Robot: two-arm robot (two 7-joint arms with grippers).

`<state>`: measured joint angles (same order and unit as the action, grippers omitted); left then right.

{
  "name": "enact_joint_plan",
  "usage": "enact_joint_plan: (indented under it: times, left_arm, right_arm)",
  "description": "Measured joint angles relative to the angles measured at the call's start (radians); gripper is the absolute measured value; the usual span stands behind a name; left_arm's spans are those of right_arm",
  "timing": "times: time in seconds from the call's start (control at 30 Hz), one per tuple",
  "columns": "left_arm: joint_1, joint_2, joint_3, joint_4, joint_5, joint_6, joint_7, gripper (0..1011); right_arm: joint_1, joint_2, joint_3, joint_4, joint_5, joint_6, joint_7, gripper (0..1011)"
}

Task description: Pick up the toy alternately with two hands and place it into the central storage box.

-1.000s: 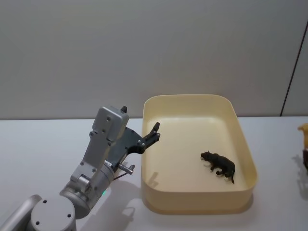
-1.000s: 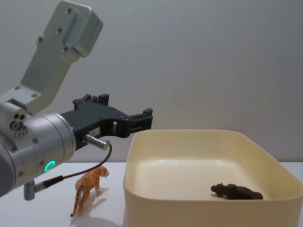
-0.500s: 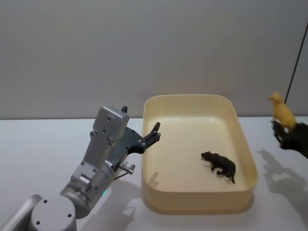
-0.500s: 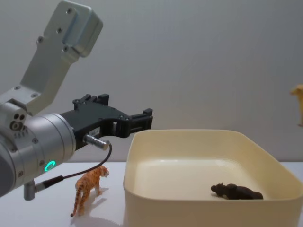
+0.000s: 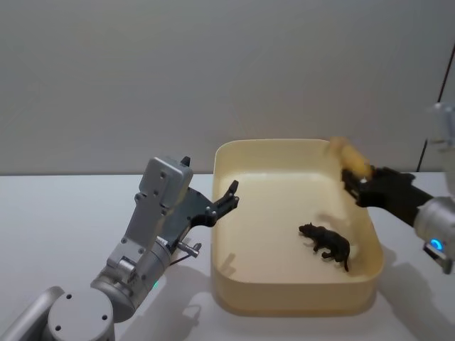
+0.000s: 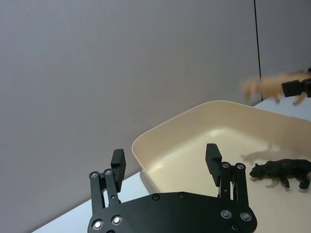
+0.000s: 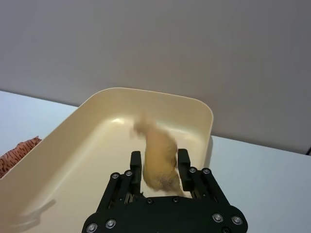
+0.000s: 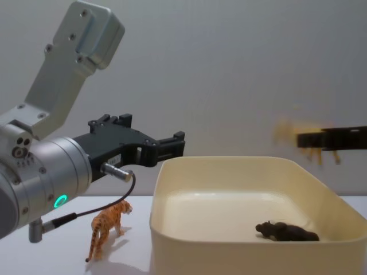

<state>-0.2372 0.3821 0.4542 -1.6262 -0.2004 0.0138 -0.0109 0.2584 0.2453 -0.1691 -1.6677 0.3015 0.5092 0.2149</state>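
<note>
One toy done: dark animal lying inside central storage box, lower than right tool. Head view: right tool clenched on tan toy, above the box's right side; left tool released, empty, just outside the box's left wall. Left wrist: fingers wide apart, nothing between. Right wrist: tan toy pinched between both fingers, box floor beneath. Chest: orange tiger standing on bench, under left tool, not yet picked. Left to do, by judgement: drop tan toy, then fetch tiger with left tool.

Moved: right gripper, clamping blurred tan toy (perhaps dog), now above storage box.
</note>
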Motion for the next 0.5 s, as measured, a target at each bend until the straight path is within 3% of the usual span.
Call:
enact_joint_plan:
  times: [0.17, 0.23, 0.27, 0.5]
  left_arm:
    - [0.0, 0.0, 0.0, 0.0, 0.0, 0.0, 0.0, 1001]
    - [0.0, 0.0, 0.0, 0.0, 0.0, 0.0, 0.0, 1001]
    - [0.0, 0.0, 0.0, 0.0, 0.0, 0.0, 0.0, 1001]
    - [0.0, 0.0, 0.0, 0.0, 0.0, 0.0, 0.0, 1001]
  right_arm:
    - [0.029, -0.023, -0.022, 0.026, -0.023, 0.017, 0.015, 578]
    - [0.038, -0.03, -0.029, 0.034, -0.031, 0.023, 0.019, 608]
    - [0.041, -0.032, -0.031, 0.037, -0.033, 0.024, 0.021, 678]
    - [0.061, -0.048, -0.045, 0.055, -0.048, 0.035, 0.03, 846]
